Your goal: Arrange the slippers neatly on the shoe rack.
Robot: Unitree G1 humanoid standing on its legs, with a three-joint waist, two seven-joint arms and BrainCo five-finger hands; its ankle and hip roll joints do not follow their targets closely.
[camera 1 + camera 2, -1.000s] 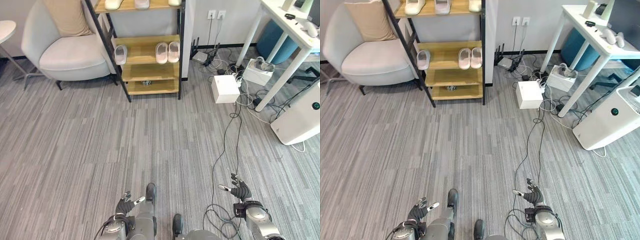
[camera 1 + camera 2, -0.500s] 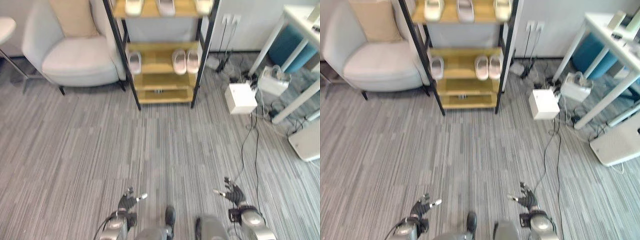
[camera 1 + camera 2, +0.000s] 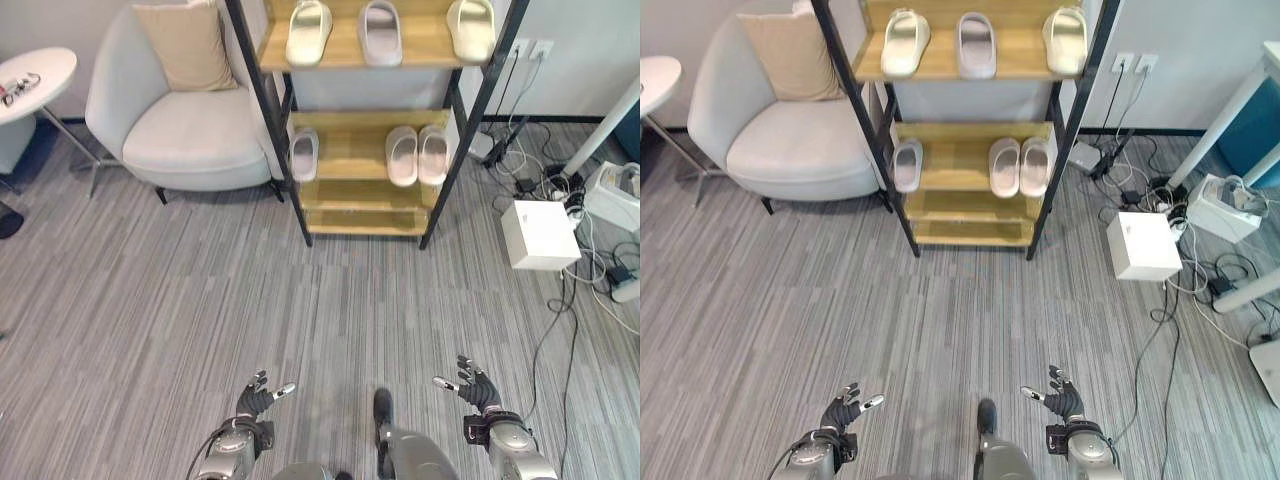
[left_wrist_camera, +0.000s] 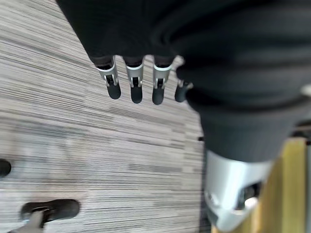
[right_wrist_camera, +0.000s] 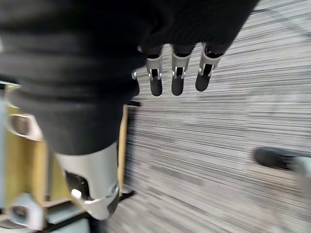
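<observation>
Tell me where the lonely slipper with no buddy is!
The single slipper sits at the left end of the rack's middle shelf, next to the armchair. A pair lies at that shelf's right end.

Pale beige and grey slippers [image 3: 402,155], light wood shoe rack [image 3: 345,195] with black frame, grey striped carpet [image 3: 150,300], off-white armchair [image 3: 190,135], tan cushion [image 3: 185,45], white box [image 3: 539,234]

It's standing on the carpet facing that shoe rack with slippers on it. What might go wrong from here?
Two things stand out. Loose cables trail over the carpet by the white box, near the robot's right side, so a step that way might snag. Also, the lone slipper lies close to the dark rack post; reaching for it, the open left hand or right hand might bump the frame.
</observation>
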